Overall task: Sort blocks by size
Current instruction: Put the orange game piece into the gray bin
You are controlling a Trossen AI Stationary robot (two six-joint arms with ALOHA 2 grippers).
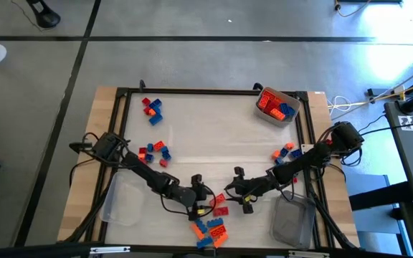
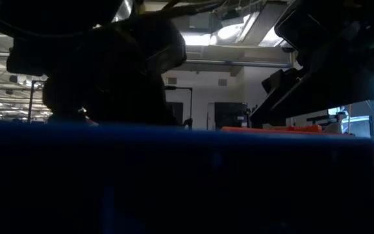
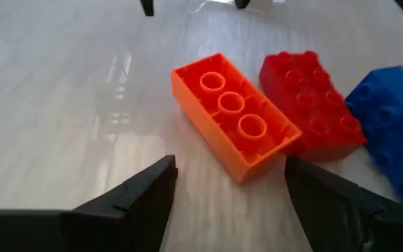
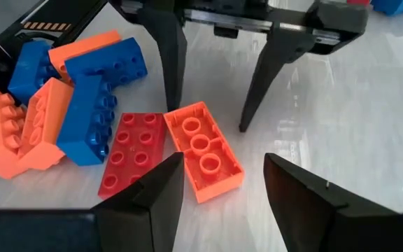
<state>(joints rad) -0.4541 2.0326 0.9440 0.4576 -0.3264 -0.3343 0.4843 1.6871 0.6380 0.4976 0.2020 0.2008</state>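
Observation:
An orange block lies upside down on the table, hollow side up, beside a red block and a blue one. My left gripper is open, and its fingertips stand on either side of one end of the orange block without touching it. My right gripper faces it from the block's other end. It is open too, with its tips just short of the orange block. In the high view the two grippers meet near the table's front edge.
A heap of orange and blue blocks lies just nearer the front edge. Other block groups sit at the far left, mid left and right. A tub holding blocks stands far right. Clear tubs flank the front.

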